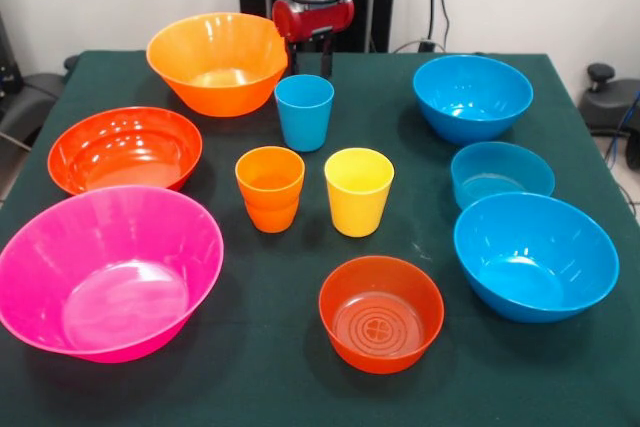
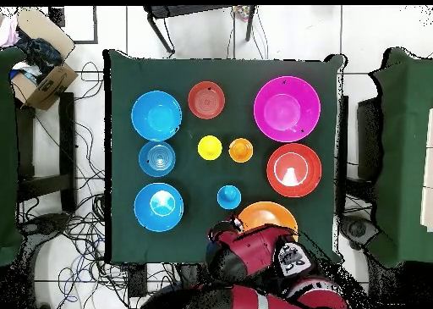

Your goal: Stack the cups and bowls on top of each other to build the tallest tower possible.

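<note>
All cups and bowls stand singly on the green table; no tower is in view. The blue cup (image 1: 304, 112) (image 2: 228, 196) is at mid-table, with the orange cup (image 1: 270, 188) (image 2: 241, 150) and yellow cup (image 1: 358, 190) (image 2: 210, 147) in front of it. On one side are the big orange bowl (image 1: 217, 62) (image 2: 267, 215), a red-orange bowl (image 1: 125, 150) (image 2: 293, 169) and the pink bowl (image 1: 105, 272) (image 2: 287, 108). Three blue bowls (image 1: 472, 97) (image 1: 501, 174) (image 1: 535, 255) line the other side. A small red-orange bowl (image 1: 381, 312) (image 2: 205, 100) sits alone. My gripper (image 1: 313, 59) (image 2: 226, 228) hangs open and empty behind the blue cup, beside the orange bowl.
The green cloth (image 1: 250, 347) covers the table to its edges. A cardboard box (image 2: 42, 79) rests on a side surface off the table. Cables lie on the floor around the table. Black equipment (image 1: 600, 97) stands past the table's right edge.
</note>
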